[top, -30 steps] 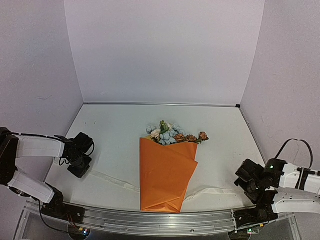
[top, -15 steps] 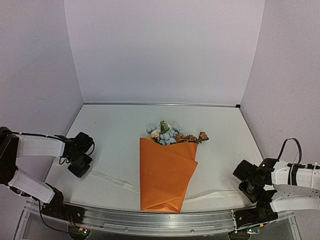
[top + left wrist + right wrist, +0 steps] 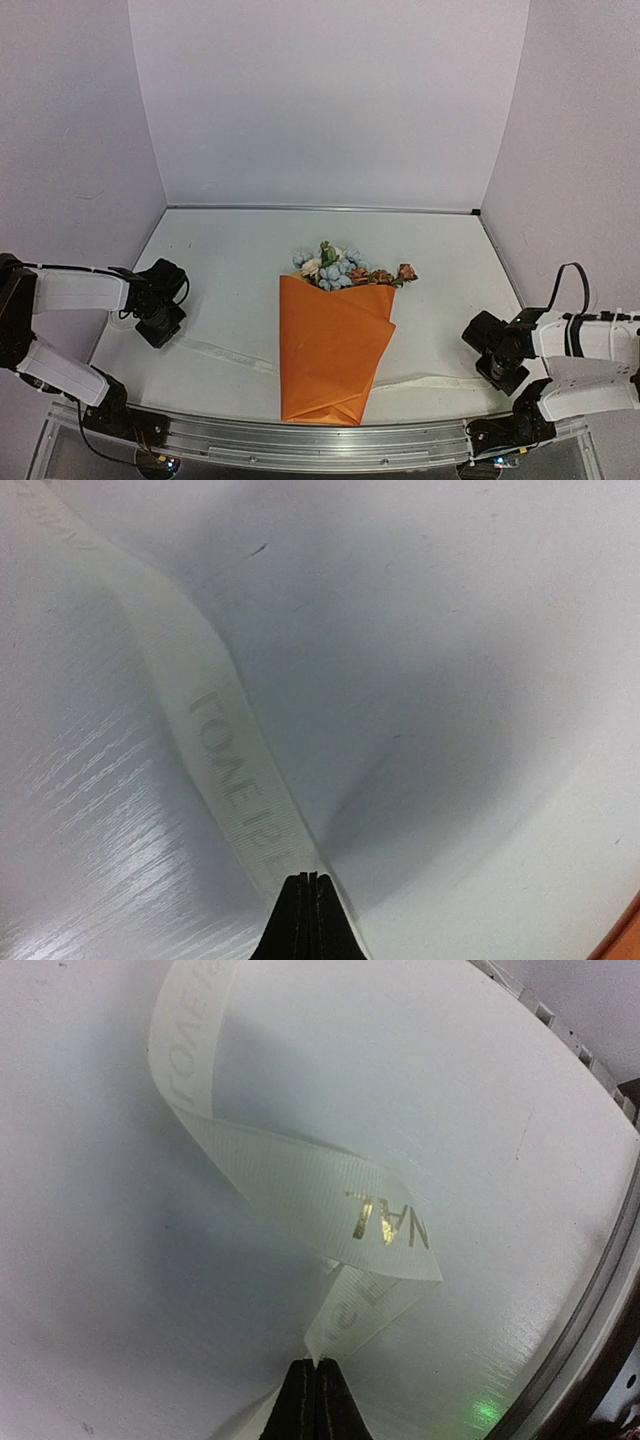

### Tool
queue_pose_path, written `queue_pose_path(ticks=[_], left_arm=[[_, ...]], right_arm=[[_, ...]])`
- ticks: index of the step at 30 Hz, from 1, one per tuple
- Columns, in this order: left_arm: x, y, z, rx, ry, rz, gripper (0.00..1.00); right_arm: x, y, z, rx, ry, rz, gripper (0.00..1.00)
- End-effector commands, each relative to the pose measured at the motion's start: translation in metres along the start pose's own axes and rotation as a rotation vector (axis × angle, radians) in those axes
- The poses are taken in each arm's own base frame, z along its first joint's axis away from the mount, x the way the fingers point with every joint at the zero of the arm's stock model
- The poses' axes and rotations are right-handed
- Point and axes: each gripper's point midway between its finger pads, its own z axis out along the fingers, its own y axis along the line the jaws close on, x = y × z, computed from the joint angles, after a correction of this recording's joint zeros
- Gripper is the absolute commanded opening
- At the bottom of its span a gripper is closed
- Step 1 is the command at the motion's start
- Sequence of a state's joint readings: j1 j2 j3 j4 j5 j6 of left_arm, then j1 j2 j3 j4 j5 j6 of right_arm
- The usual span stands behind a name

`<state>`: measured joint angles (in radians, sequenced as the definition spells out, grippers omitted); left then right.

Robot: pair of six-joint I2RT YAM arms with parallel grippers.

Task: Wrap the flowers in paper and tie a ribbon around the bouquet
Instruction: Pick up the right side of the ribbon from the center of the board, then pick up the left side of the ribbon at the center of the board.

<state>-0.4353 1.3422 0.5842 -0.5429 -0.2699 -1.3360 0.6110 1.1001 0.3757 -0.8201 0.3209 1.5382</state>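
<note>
The bouquet lies in the middle of the table, a cone of orange paper (image 3: 330,350) with the pale blue, pink and rust flowers (image 3: 345,268) sticking out of its far end. The white ribbon (image 3: 225,357) runs under the cone and out to both sides. My left gripper (image 3: 158,335) is shut on the ribbon's left end; in its wrist view the lettered ribbon (image 3: 225,750) leads straight into the closed tips (image 3: 311,877). My right gripper (image 3: 493,374) is shut on the right end, where the ribbon (image 3: 300,1185) folds over itself just ahead of the closed tips (image 3: 316,1363).
A metal rail (image 3: 320,440) lines the table's near edge and also shows as the rail (image 3: 600,1290) close to my right gripper. Pale walls close in the table on three sides. A sliver of the orange paper (image 3: 628,935) shows in the left wrist view.
My right gripper has gone from open to shut on the ribbon's right end, and that arm has shifted slightly left and farther onto the table. The left arm has barely moved.
</note>
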Motion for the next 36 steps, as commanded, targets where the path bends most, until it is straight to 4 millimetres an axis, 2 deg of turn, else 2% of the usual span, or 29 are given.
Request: queue_pose_path(ticks=[1, 7, 12, 15, 16, 20, 22, 25, 30, 36], left_arm=[[-0.029, -0.030, -0.011, 0.097, -0.081, 0.025, 0.00], [-0.043, -0.048, -0.007, 0.148, -0.099, 0.054, 0.00], [-0.041, -0.062, -0.003, 0.179, -0.067, 0.073, 0.00], [-0.038, -0.055, -0.007, 0.141, -0.040, 0.042, 0.00], [-0.037, -0.049, -0.009, 0.117, -0.030, 0.021, 0.03], [-0.029, -0.023, -0.015, 0.028, 0.013, -0.041, 0.26], [-0.033, -0.010, -0.020, -0.020, -0.017, -0.066, 0.41], [-0.043, 0.011, -0.024, -0.081, -0.057, -0.100, 0.49], [-0.063, 0.027, -0.018, -0.080, -0.101, -0.129, 0.53], [-0.079, 0.023, -0.002, -0.049, -0.125, -0.133, 0.52]], right_arm=[[-0.002, 0.014, -0.004, -0.006, 0.032, -0.061, 0.00], [-0.018, 0.038, -0.009, -0.016, 0.025, -0.078, 0.00], [-0.030, 0.062, -0.012, -0.026, 0.043, -0.076, 0.00], [-0.028, 0.069, -0.014, -0.037, 0.070, -0.082, 0.00], [-0.027, 0.070, -0.015, -0.041, 0.077, -0.084, 0.00], [-0.025, 0.072, -0.016, -0.050, 0.093, -0.093, 0.00], [-0.024, 0.074, -0.017, -0.056, 0.099, -0.095, 0.00], [-0.023, 0.079, -0.020, -0.073, 0.117, -0.103, 0.00], [-0.024, 0.085, -0.023, -0.091, 0.120, -0.124, 0.00], [-0.018, 0.090, -0.022, -0.108, 0.148, -0.130, 0.00]])
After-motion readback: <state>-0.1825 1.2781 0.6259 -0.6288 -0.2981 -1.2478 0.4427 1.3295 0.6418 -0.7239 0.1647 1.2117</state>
